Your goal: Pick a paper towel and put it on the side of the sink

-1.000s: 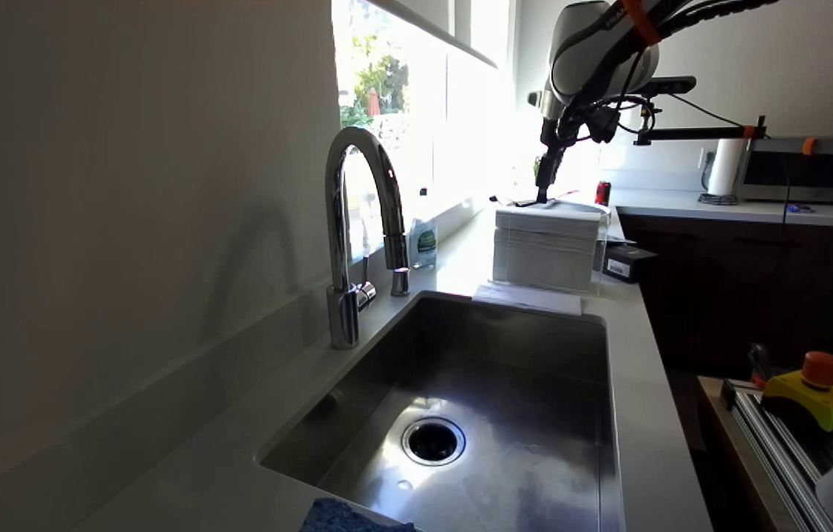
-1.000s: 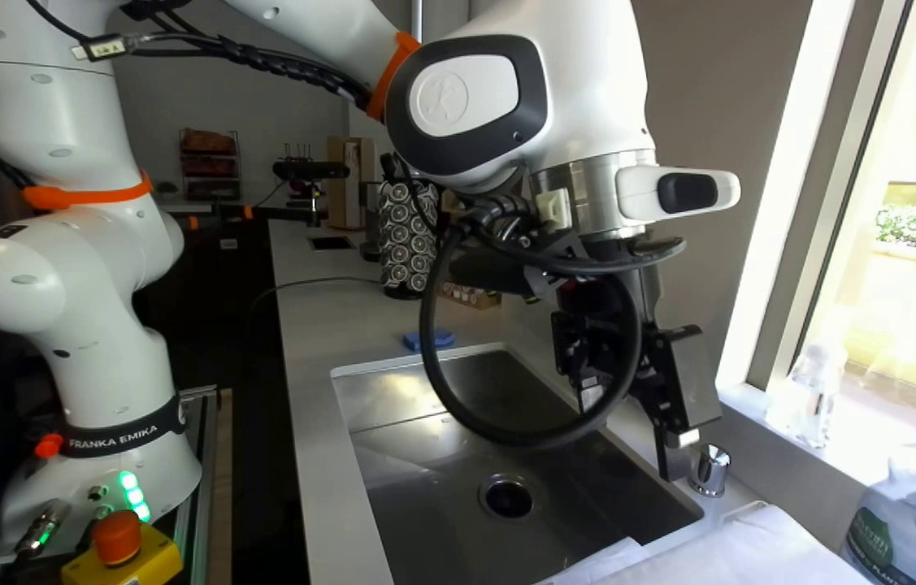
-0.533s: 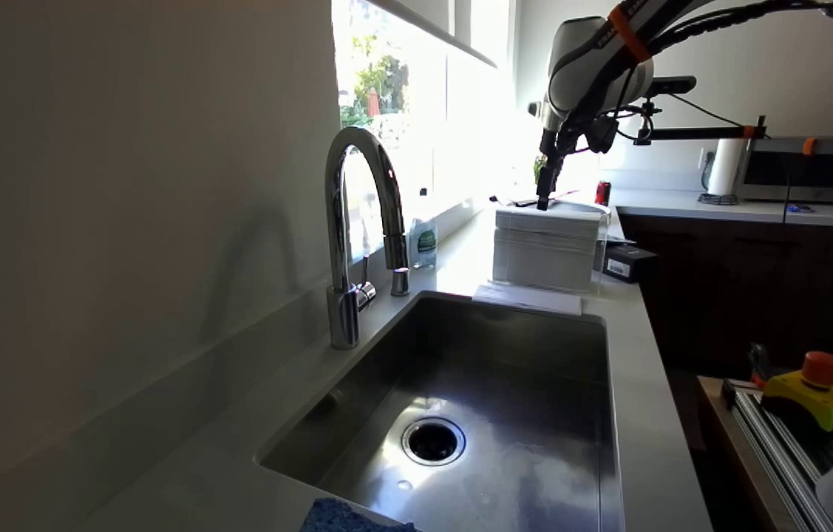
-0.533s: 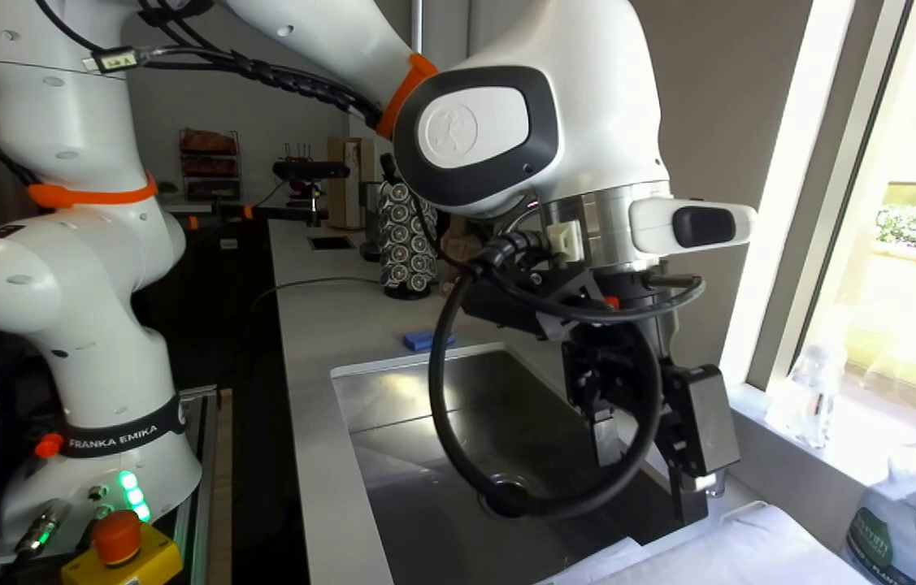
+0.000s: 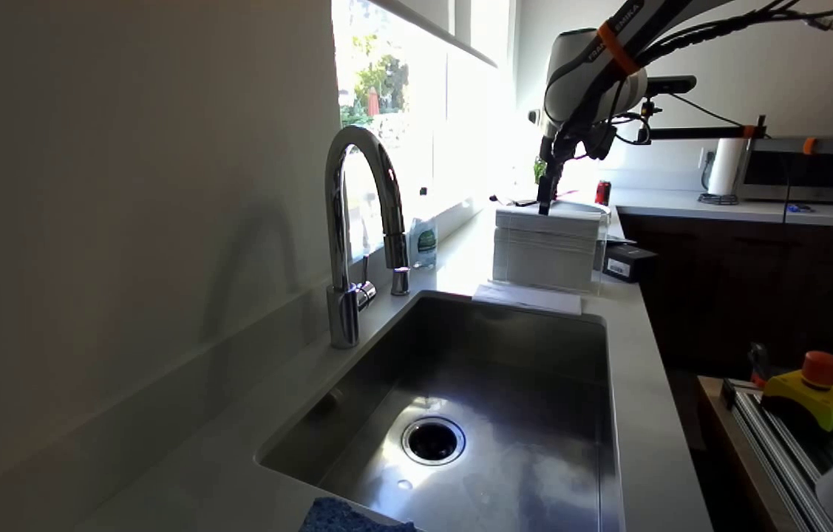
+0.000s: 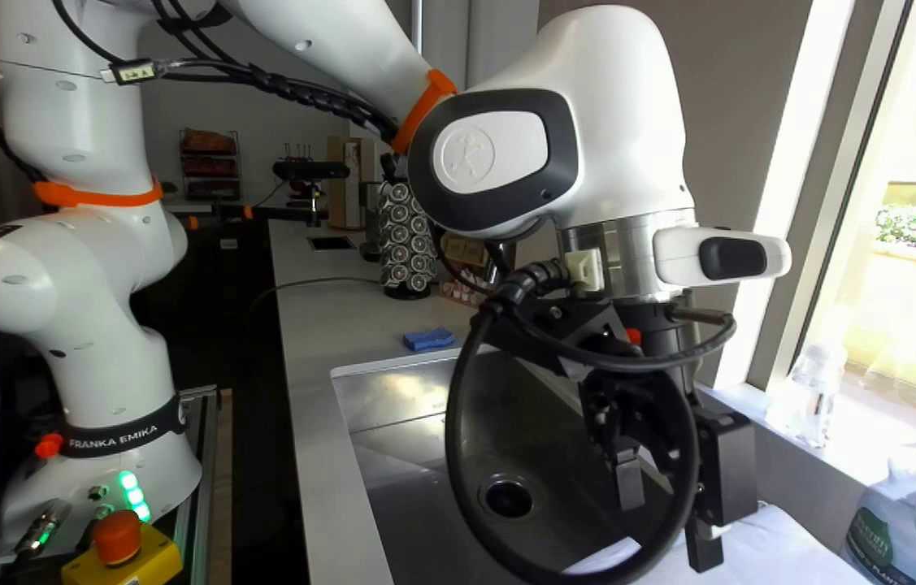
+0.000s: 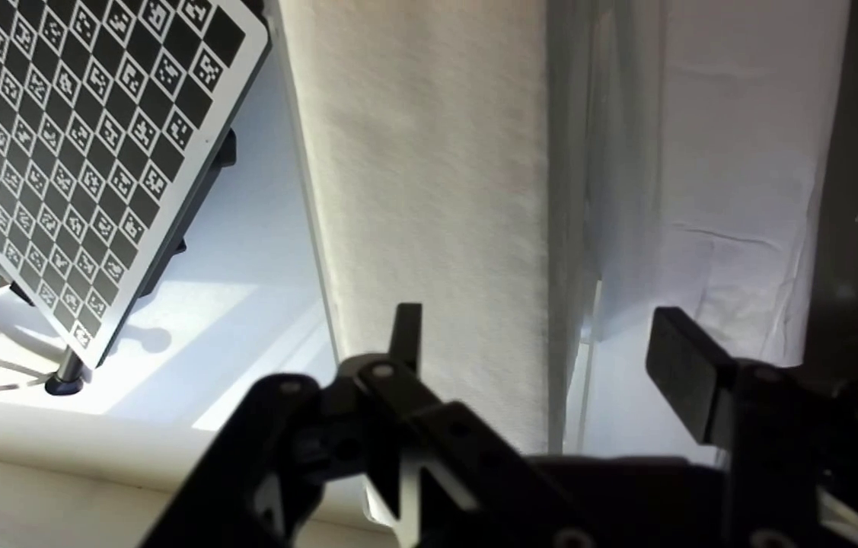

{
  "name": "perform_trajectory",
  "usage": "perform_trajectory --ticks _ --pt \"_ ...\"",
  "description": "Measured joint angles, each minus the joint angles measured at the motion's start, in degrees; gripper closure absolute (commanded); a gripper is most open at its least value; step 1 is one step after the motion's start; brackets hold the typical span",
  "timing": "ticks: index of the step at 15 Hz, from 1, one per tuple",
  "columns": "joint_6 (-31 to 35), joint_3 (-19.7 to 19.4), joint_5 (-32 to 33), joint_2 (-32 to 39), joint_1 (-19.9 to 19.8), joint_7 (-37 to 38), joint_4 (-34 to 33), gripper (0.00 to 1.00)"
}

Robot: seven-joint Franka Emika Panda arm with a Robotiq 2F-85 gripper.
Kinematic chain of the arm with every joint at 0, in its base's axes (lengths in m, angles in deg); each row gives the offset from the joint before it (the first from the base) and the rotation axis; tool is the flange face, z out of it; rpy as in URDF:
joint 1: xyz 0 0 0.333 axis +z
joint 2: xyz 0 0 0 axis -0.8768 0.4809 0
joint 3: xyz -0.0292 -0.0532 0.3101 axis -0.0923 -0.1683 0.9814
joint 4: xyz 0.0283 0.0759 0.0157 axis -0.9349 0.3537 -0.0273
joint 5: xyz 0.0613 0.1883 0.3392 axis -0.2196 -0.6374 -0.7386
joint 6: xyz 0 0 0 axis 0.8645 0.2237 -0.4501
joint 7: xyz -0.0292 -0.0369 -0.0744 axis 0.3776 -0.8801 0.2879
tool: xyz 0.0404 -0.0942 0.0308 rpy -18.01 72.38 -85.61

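Note:
A thin white paper towel (image 5: 527, 298) lies flat on the counter at the far edge of the steel sink (image 5: 519, 480). It also shows in the wrist view (image 7: 741, 190), creased, and partly in an exterior view (image 6: 602, 557). A white boxy block of stacked sheets (image 5: 545, 251) stands beside it; its top fills the middle of the wrist view (image 7: 429, 167). My gripper (image 7: 543, 335) is open and empty above the block. In the wrist view the left finger is over the block's top and the right finger over the counter beside it. I cannot tell whether a fingertip touches.
The arched tap (image 5: 368, 148) stands at the sink's wall side. A soap bottle (image 6: 905, 504) is by the window. A checkered board (image 7: 94, 152) lies beyond the block. A black box (image 5: 630, 262), white roll (image 5: 725, 168) and blue sponge (image 6: 429, 339) are on the counter.
My arm has come down, and the gripper is lower, close to the block's top. In an exterior view it has also shifted right. The fingers stay apart; the paper towel has not moved.

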State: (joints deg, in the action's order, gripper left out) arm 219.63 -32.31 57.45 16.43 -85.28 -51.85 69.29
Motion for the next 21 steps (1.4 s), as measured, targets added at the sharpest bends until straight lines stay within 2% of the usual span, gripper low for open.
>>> perform_trajectory --ticks 3,4,5,10,12,13,15,16,17,19,21 --pt "0.0 0.1 -0.4 1.2 -0.6 -0.2 -0.7 0.37" --pt "0.0 0.1 -0.5 1.5 -0.7 -0.3 -1.0 0.45" --pt "0.0 0.1 -0.6 1.8 -0.9 -0.3 -1.2 0.40" --pt "0.0 0.3 -1.1 2.3 -1.2 -0.3 -1.8 0.45" --pt "0.0 0.4 -1.3 2.4 -1.2 -0.3 -2.0 0.52" --pt "0.0 0.4 -1.4 2.4 -1.2 -0.4 -2.1 0.59" --pt "0.0 0.5 -1.6 2.4 -1.2 -0.5 -2.1 0.57" --pt "0.0 0.6 -1.8 2.5 -1.2 -0.7 -2.1 0.61" --pt "0.0 0.6 -2.0 2.5 -1.2 -0.8 -2.1 0.60" --pt "0.0 0.6 -2.3 2.7 -1.2 -1.1 -2.1 0.65" --pt "0.0 0.7 -2.7 2.9 -1.3 -1.3 -2.1 0.80"
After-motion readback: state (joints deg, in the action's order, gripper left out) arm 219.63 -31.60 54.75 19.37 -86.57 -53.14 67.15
